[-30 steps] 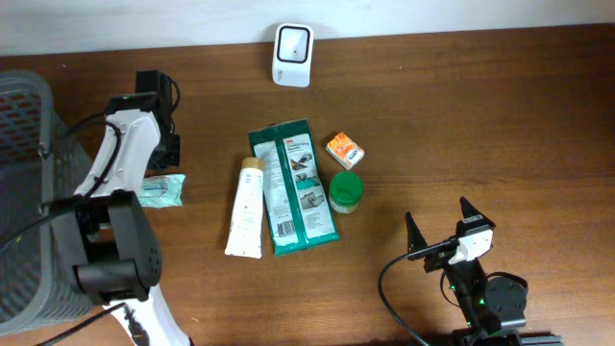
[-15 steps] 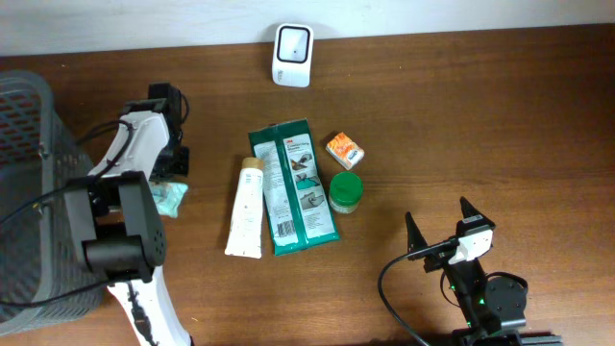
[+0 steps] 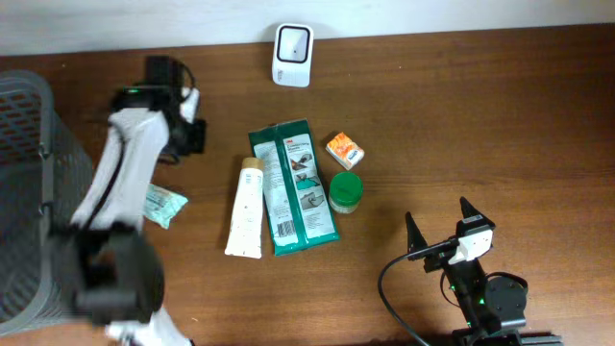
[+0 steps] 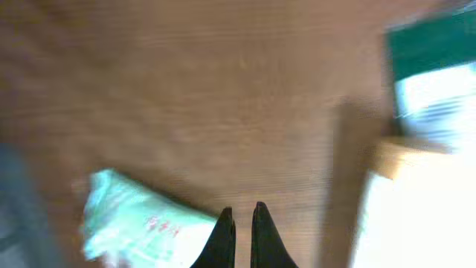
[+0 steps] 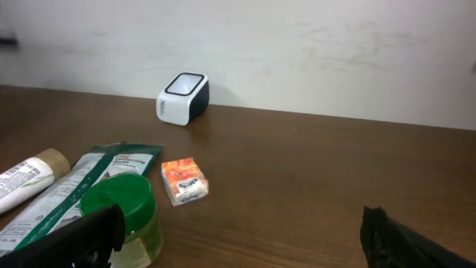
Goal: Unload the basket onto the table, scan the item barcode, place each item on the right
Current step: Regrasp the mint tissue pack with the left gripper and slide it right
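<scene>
A: State of the left gripper [image 4: 242, 217]?
B: Jaws pressed together, nothing between them; view blurred; the mint packet [image 3: 163, 205] lies flat on the table [image 3: 480, 115], apart from the fingers, at 9 o'clock of the toothpaste tube [image 3: 245, 207].
A: And the scanner [image 3: 292, 43]?
B: At 12 o'clock on the far edge, dark window turned upward, likely so a barcode can be held over it; no item near it.
A: The right gripper [image 3: 439, 221]?
B: At 5 o'clock, jaws wide, empty; probably kept clear of the left arm's reach; no scan is under way.
</scene>
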### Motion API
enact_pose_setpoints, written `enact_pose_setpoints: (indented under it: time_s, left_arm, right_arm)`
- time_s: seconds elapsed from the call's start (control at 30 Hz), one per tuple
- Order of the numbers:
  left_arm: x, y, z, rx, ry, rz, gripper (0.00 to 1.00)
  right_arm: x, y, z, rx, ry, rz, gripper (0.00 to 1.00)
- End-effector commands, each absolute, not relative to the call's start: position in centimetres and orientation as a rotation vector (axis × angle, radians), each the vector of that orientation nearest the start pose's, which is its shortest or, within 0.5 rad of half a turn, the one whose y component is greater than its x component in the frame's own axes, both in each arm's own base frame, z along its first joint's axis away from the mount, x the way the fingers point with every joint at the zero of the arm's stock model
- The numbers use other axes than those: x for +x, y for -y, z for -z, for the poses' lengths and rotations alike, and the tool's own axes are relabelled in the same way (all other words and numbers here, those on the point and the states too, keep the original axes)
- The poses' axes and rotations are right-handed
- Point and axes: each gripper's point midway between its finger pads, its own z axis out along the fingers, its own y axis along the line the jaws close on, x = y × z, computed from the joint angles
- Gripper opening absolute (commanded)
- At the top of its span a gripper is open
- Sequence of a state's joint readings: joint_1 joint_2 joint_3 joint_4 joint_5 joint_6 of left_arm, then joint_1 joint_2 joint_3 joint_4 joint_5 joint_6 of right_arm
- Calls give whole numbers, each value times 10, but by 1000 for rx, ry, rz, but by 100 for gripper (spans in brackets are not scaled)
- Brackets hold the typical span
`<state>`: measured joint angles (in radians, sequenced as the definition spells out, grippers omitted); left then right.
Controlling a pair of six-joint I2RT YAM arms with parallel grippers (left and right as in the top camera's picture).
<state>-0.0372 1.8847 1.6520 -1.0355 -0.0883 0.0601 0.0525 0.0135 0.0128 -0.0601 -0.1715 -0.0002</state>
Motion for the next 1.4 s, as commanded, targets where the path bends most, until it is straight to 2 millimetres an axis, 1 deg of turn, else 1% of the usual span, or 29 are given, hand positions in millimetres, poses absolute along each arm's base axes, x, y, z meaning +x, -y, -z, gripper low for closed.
enact_pose_setpoints:
  time_s: [0.0,0.07,0.1,0.13,0.17,0.2,0.23,0.27,0.33,0.4,0.43,0.47,0.5,0.53,0.6,0.63,0.67,0.7,0.8,0.93,1.0,1.03,1.07,1.17,1.3,1.37]
  left_arm:
    - [398,-10,-244,6,-2601,-160,0]
    - [377,-11,-259,-25,-2592,-151,0]
    - [369,-11,-258,-28,-2607,-154,0]
    - [362,-16,-248,-75,-2633,-181,0]
    - [356,-22,-232,-111,-2670,-223,0]
    - [354,-25,-220,-128,-2689,-247,0]
    - [355,-25,-202,-127,-2701,-254,0]
    - [359,-24,-190,-126,-2691,-246,0]
    - [376,-12,-166,-110,-2637,-145,0]
    - [382,-10,-147,-107,-2609,-122,0]
    - [385,-16,-135,-123,-2586,-171,0]
    - [386,-26,-127,-183,-2568,-231,0]
    - [379,-57,-115,-409,-2509,-433,0]
    - [374,-72,-109,-505,-2477,-539,0]
    - [376,-83,-94,-526,-2471,-643,0]
    - [381,-85,-86,-528,-2468,-661,0]
    - [388,-86,-73,-527,-2469,-675,0]
    - [389,-89,-65,-529,-2469,-705,0]
    - [385,-102,-62,-539,-2444,-835,0]
    - [381,-104,-58,-526,-2465,-867,0]
    - [379,-104,-45,-513,-2497,-885,0]
    - [376,-104,-35,-502,-2525,-902,0]
    - [372,-105,-30,-495,-2543,-924,0]
    - [367,-113,-37,-494,-2517,-1024,0]
    - [361,-114,-36,-483,-2541,-1039,0]
    - [362,-114,-46,-483,-2542,-1039,0]
  right_arm:
    - [242,-42,-159,-175,-1628,-182,98]
    - [242,-42,-159,-175,-1628,-182,99]
    - [242,-42,-159,-175,-1628,-182,98]
    - [242,-42,-159,-175,-1628,-182,98]
    - [242,-42,-159,-175,-1628,-182,98]
    - [242,-42,-159,-175,-1628,-182,98]
    - [242,-42,-159,-175,-1628,-182,98]
    - [242,-42,-159,-175,-1628,-182,98]
    - [242,-42,-159,-175,-1628,-182,98]
    - [242,-42,-159,-175,-1628,-182,98]
    - [242,-42,-159,-175,-1628,-182,99]
    - [242,-42,-159,-175,-1628,-182,98]
    - [242,-42,-159,-175,-1628,-182,98]
    - [242,-42,-159,-175,-1628,-182,98]
    - [242,-42,-159,-175,-1628,-182,98]
    - [242,-42,-159,-175,-1628,-182,98]
    - [242,-42,-159,-175,-1628,-182,98]
    - [242,-42,-159,-175,-1628,-182,98]
    - [242,-42,-159,-175,-1628,-182,98]
    - [242,-42,-159,-175,-1628,-182,98]
    - [242,-42,-159,-175,-1628,-182,98]
    - [242,-42,-159,-175,-1628,-182,99]
    - [242,-42,-159,-175,-1628,-182,98]
    - [242,-42,-159,-175,-1628,-182,98]
    - [242,-42,-159,-175,-1628,-182,98]
    - [242,-42,-159,-175,-1628,-182,98]
